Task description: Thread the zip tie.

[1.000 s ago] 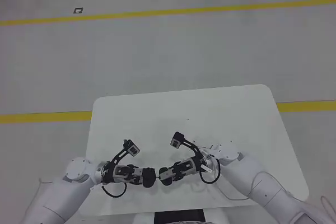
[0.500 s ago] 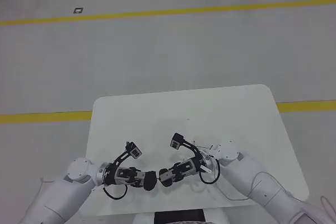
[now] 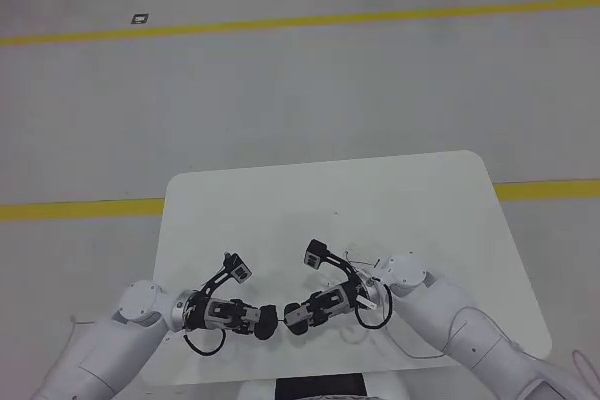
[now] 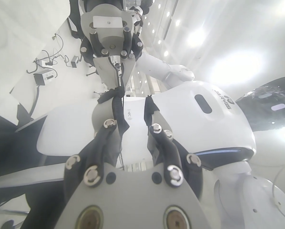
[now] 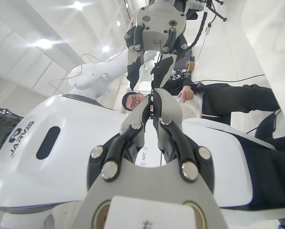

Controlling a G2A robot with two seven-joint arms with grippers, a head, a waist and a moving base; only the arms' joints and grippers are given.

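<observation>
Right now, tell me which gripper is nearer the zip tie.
Right. The right gripper has its fingers shut on the zip tie; the left gripper, open, faces it just off its end.

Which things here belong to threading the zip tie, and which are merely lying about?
Belonging to the job: thin black plastic zip tie, pinched by the right pincer; left pincer facing it, fingers apart.
Lying about: rounded white table; yellow floor stripes; small dark square floor marker; grey boxes with black cables.
</observation>
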